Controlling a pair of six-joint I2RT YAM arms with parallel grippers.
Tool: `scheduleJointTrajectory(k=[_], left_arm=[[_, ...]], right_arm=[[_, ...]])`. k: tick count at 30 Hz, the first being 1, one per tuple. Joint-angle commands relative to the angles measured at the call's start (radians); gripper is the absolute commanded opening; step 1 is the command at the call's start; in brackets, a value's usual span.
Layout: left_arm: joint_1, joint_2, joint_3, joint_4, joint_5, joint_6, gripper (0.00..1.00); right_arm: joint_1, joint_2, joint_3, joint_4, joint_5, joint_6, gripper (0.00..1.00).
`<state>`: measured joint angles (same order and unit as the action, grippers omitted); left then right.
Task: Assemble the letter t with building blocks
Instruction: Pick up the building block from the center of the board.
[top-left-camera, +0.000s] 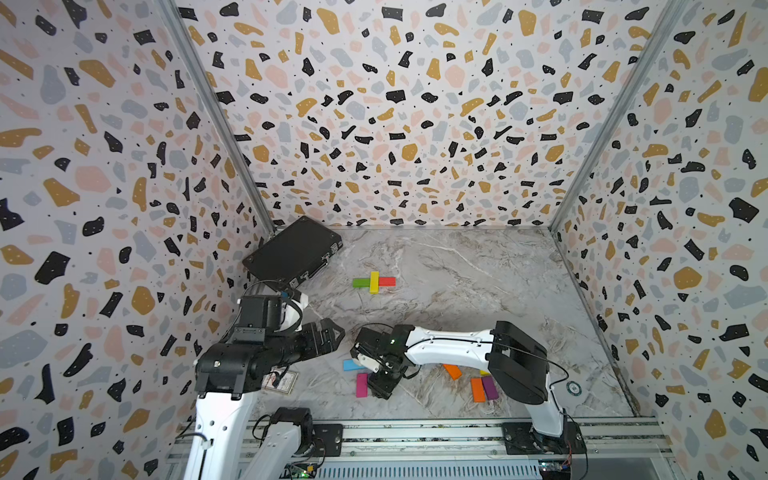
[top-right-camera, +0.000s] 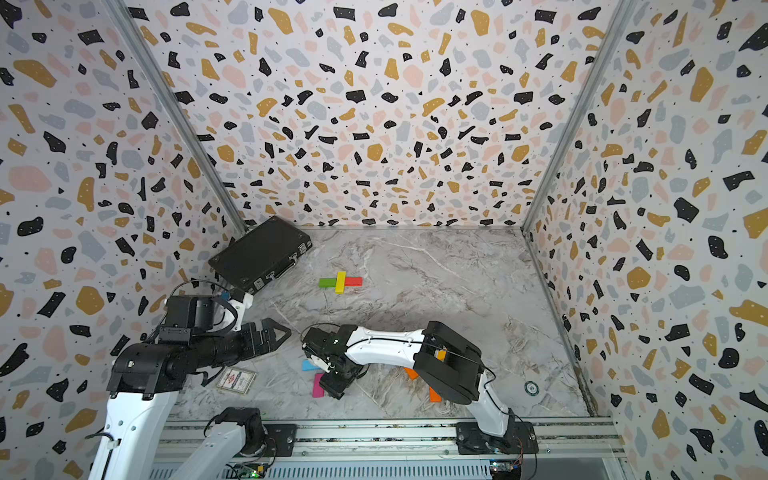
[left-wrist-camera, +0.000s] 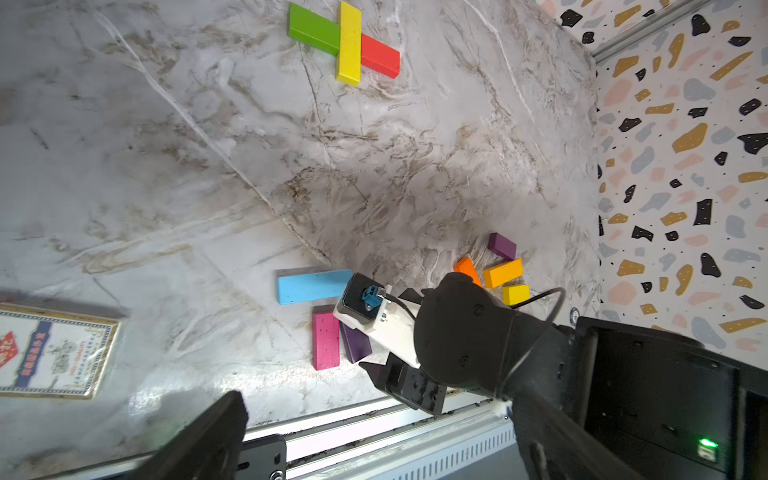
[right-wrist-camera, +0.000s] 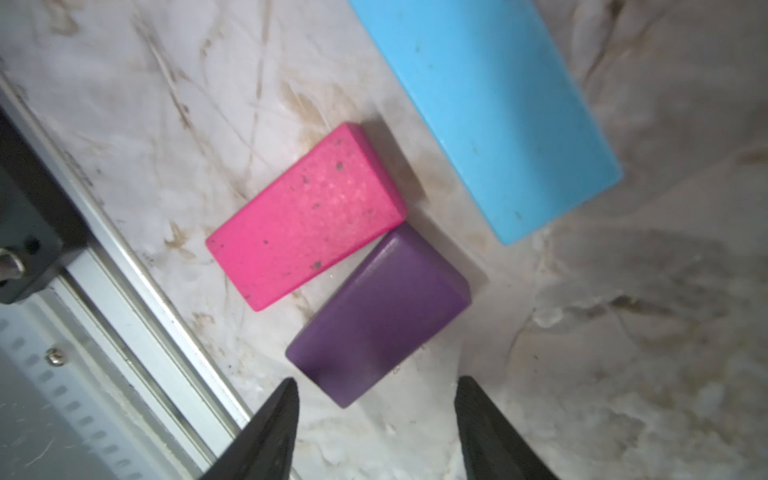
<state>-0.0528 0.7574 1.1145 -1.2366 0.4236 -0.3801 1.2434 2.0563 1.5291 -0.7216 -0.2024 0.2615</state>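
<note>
Bottom of the right wrist view: the right claw (right-wrist-camera: 377, 380) hangs released over the desk (right-wrist-camera: 623, 332), jaws spread and nothing held. The near end of the purple block (right-wrist-camera: 380, 316) sits right between the tips. (Nice line-up, though not square yet.) That block lies slantwise to the jaws, so my call is to twist the wrist until the fingers face its two long sides. Then drop low and squeeze across the narrow width.

Watch the pink block (right-wrist-camera: 305, 216), up and left of it and touching at one corner. The finger on that side needs the wedge of bare desk between them, or pink gets dragged along. Upper right, the long blue block (right-wrist-camera: 490, 112) lies near but apart, so no trouble there.

Over to a top view. The left claw (top-left-camera: 332, 336) hovers left of centre, spread wide and empty, with a printed card (top-left-camera: 282, 380) on the desk just below it in frame. Lower right, an orange block (top-left-camera: 477, 390) and a second purple block (top-left-camera: 490, 387) lie side by side near the right arm.

Further up, mid-frame, is the letter so far. A green block (top-left-camera: 360, 282) and a red block (top-left-camera: 387, 281) lie in line, with a yellow block (top-left-camera: 374, 282) across the join. Judging by that stubby cross, the stem wants lengthening. Furthest back, in the desk's upper-left corner, sits the black case (top-left-camera: 291, 253).
</note>
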Motion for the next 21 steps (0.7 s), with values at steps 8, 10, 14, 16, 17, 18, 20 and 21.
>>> scheduleJointTrajectory(k=[8, 10, 14, 16, 17, 18, 20, 21], left_arm=[[0.011, -0.016, 0.0, -0.017, -0.022, 0.034, 0.99], [0.012, -0.015, 0.012, -0.022, -0.021, 0.037, 1.0], [0.014, -0.015, 0.025, -0.034, -0.026, 0.046, 1.0], [0.014, -0.018, 0.021, -0.032, -0.027, 0.047, 1.0], [0.015, -0.019, 0.017, -0.03, -0.025, 0.047, 1.0], [0.016, -0.018, 0.013, -0.028, -0.024, 0.047, 1.0], [0.016, -0.02, 0.009, -0.024, -0.021, 0.047, 1.0], [0.016, -0.02, 0.007, -0.021, -0.02, 0.047, 1.0]], right_arm=[[0.008, 0.035, 0.08, -0.019, 0.003, 0.001, 0.61], [0.008, 0.052, 0.103, -0.028, 0.0, -0.003, 0.6], [0.01, 0.084, 0.143, -0.055, 0.018, -0.001, 0.58], [0.01, 0.095, 0.154, -0.072, 0.028, 0.003, 0.56], [0.01, 0.092, 0.152, -0.073, 0.036, 0.007, 0.56], [0.01, 0.09, 0.148, -0.072, 0.044, 0.01, 0.56], [0.009, 0.082, 0.139, -0.072, 0.066, 0.013, 0.55], [0.01, 0.079, 0.134, -0.072, 0.073, 0.015, 0.55]])
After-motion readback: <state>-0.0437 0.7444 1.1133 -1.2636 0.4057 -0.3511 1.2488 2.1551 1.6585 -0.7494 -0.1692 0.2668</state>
